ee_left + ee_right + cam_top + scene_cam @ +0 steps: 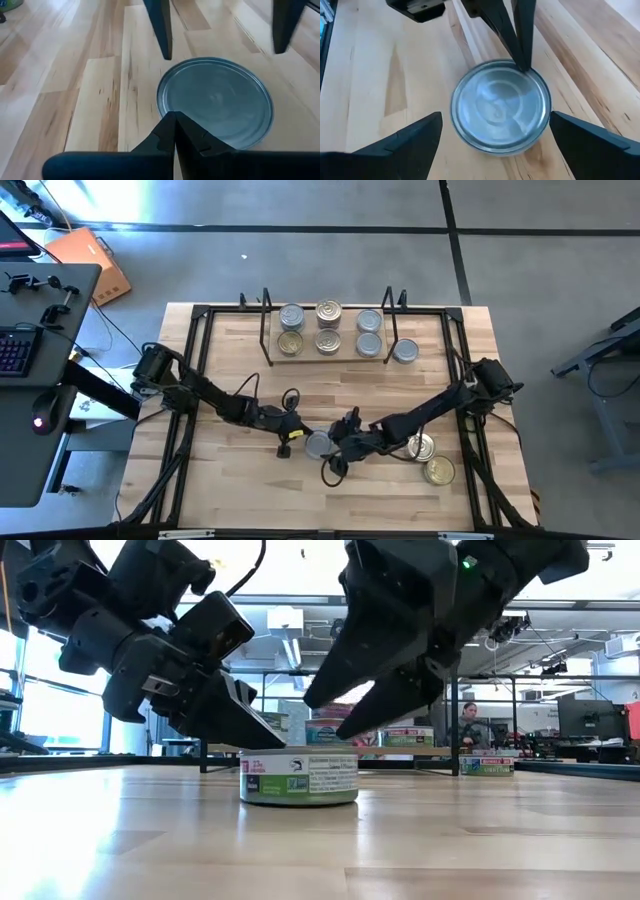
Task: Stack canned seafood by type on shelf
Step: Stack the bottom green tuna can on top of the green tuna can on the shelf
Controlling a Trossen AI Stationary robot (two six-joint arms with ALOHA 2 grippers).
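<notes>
A squat tin (318, 444) with a silver-grey top stands upright on its base on the tabletop, near the middle front. My left gripper (297, 436) is shut, its tips at the tin's left rim. My right gripper (495, 130) is open and hovers just above the tin, one finger on each side, touching nothing; the low view shows its fingertips (340, 730) clear of the lid. The shelf (325, 360) stands at the far centre with several tins on its board. My left gripper touches the tin's top rim (526, 70) on the side toward the table's left, with its shut fingertips (175, 122) only. The fingers slant down from the left. The tin (298, 776) stands flat on the table, upright.
Two gold-topped tins (420, 446) (438, 470) stand at the front right under my right arm. One silver tin (405, 352) stands on the table just right of the shelf. Black frame rails (195, 360) run along the table's edges. Bare wood lies between the shelf and the grippers.
</notes>
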